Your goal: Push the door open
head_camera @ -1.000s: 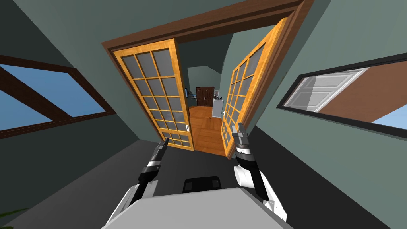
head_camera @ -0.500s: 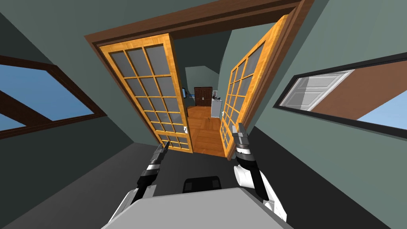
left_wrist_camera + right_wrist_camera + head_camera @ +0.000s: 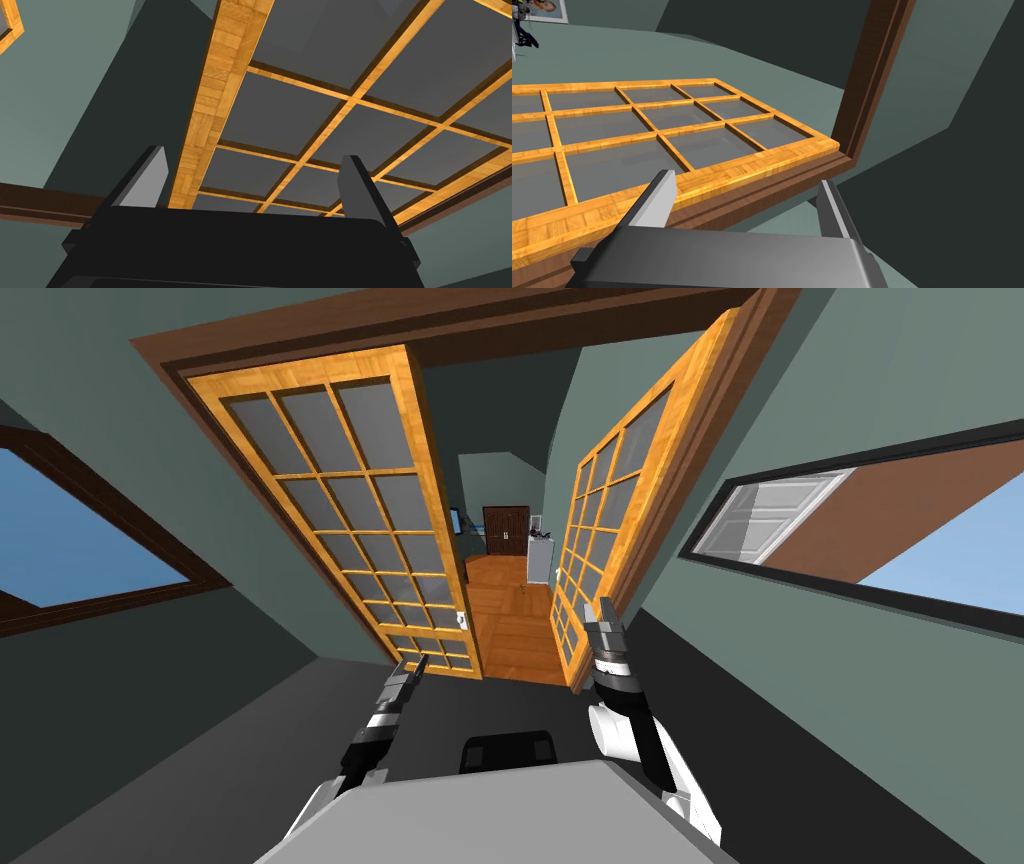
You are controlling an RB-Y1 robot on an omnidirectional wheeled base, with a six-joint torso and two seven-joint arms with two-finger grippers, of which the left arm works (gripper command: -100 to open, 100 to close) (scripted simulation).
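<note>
Moved forward: left door leaf (image 3: 340, 508) looms closer, apparently shut, likely next to push; right door leaf (image 3: 612, 523) ajar. Left hand (image 3: 417, 661), right hand (image 3: 603, 608): jaws wide, empty.

Two doors (image 3: 340, 518) (image 3: 612, 503), two grippers (image 3: 418, 663) (image 3: 603, 607).

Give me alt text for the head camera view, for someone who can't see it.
Ahead, the left door, orange wood with grey panes, looks shut, while the matching right door stands swung away and a wooden floor shows through the gap. The left gripper and right gripper reach toward the doors' lower ends.
</note>
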